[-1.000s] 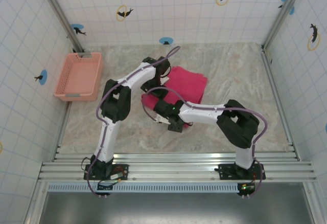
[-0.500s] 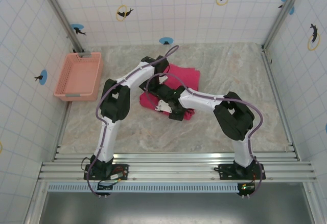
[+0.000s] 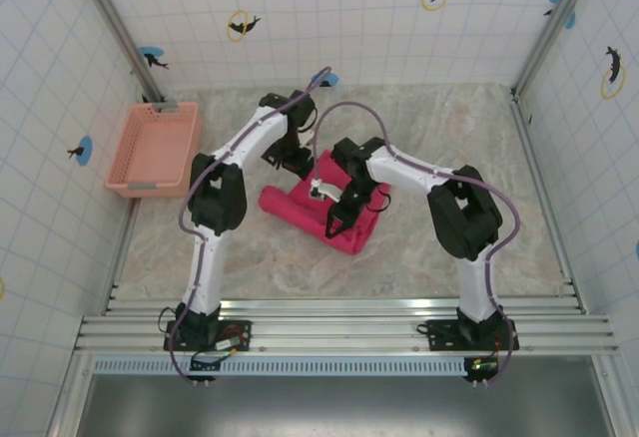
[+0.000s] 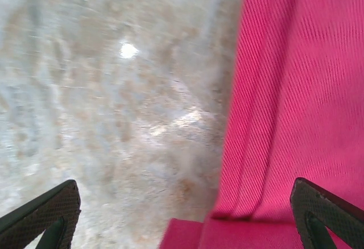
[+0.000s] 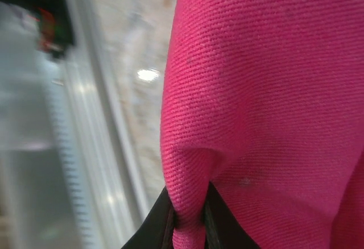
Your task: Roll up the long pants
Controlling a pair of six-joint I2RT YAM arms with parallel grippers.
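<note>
The long pants (image 3: pixel 312 208) lie mid-table as a bright pink-red, partly rolled bundle set on a diagonal. My right gripper (image 3: pixel 337 219) reaches down onto the bundle's near-right part. In the right wrist view it (image 5: pixel 188 221) is shut on a pinched fold of the pants (image 5: pixel 267 90), and a finger shows on either side of the cloth. My left gripper (image 3: pixel 293 156) hovers at the bundle's far-left end. In the left wrist view it (image 4: pixel 185 223) stands wide open with nothing gripped, its fingertips (image 4: pixel 48 218) spread over bare table and the edge of the pants (image 4: pixel 296 90).
A pale salmon-pink plastic basket (image 3: pixel 155 148) stands against the left wall. Tiled walls close the table on the left, back and right. A metal rail (image 3: pixel 339 317) with both arm bases runs along the near edge.
My right gripper closed on the cloth and turned as it rose, drawing the flat folded pants into a narrower diagonal bundle. My left gripper pulled back toward the far left and opened slightly wider.
</note>
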